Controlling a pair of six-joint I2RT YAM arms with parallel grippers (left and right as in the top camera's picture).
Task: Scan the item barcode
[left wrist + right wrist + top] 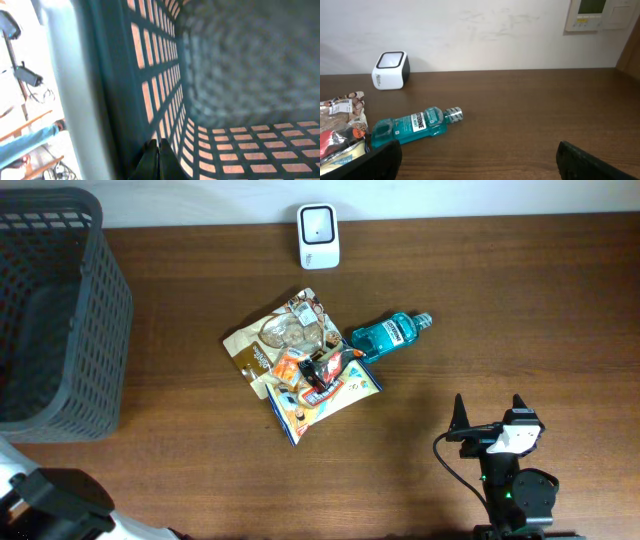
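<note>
Overhead: bottle (pixel 385 335) far from right fingers (pixel 459 418)

The pile (pixel 300 365) of packets lies in the middle of the surface (pixel 200 480). Just beside its right edge a bottle (pixel 385 335) lies on its side, cap pointing away from the pile, blocking that flank. Behind the pile, well apart, a scanner (pixel 318 236) stands by the wall, with open wood between them. Far left of the pile a tall mesh basket (pixel 60 310) walls off that side, though a broad open strip separates the two. The left claw (pixel 159 155), pinched together, is close to the basket's mesh. In front and to the right of the pile, open surface runs up to the wide-spread right claw (pixel 489 412).
</note>
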